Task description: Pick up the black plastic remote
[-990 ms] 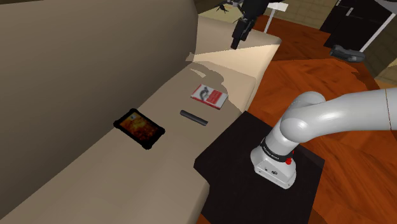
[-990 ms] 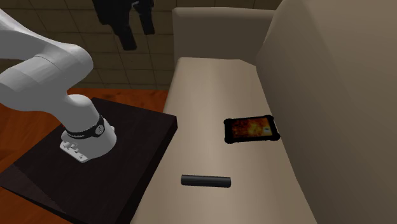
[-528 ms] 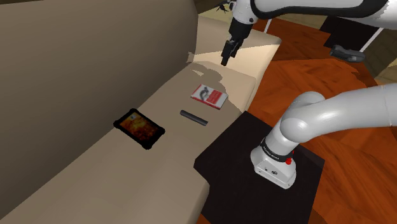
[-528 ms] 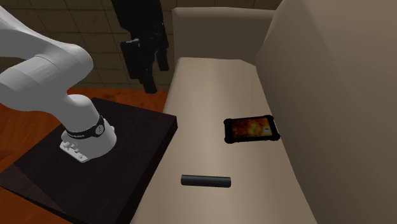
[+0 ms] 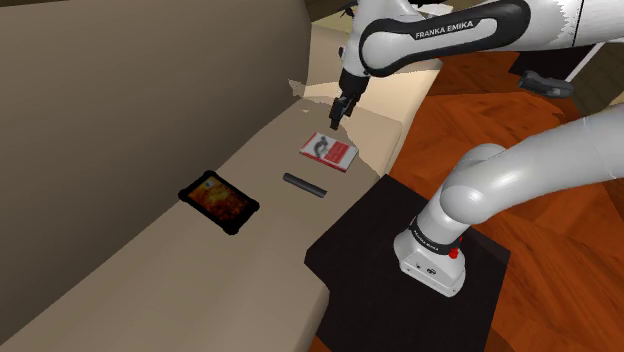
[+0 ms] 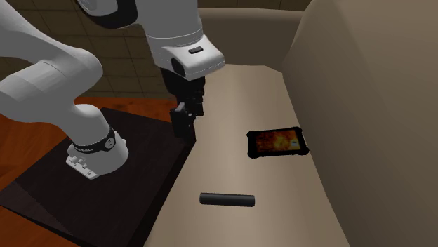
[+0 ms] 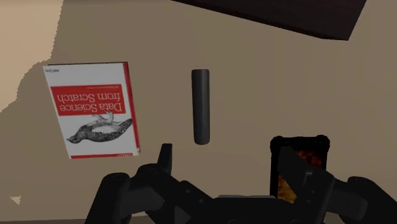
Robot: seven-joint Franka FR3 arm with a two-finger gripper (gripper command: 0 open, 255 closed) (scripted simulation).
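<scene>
The remote (image 5: 304,185) is a slim black bar lying flat on the tan sofa seat (image 5: 150,270), between a tablet and a book. In the second exterior view the remote (image 6: 226,199) lies near the seat's front edge. My gripper (image 5: 340,108) hangs in the air above the seat, beyond the book and well apart from the remote. Seen from the second exterior view, the gripper (image 6: 184,119) points downward. From the wrist, the remote (image 7: 201,106) lies ahead of the gripper (image 7: 229,167), whose fingers (image 7: 164,162) stand apart and open with nothing between them.
A red and white book (image 5: 329,150) lies under the gripper's side of the seat; the book (image 7: 95,108) reads "Data Science from Scratch". A black-framed tablet (image 5: 218,201) with an orange screen lies past the remote. The sofa back (image 5: 120,100) rises behind. The black stand (image 5: 380,250) adjoins the seat.
The arm has swung in from above the sofa's armrest, and the gripper has come down and along the sofa toward the book. Remote, book and tablet have not moved.
</scene>
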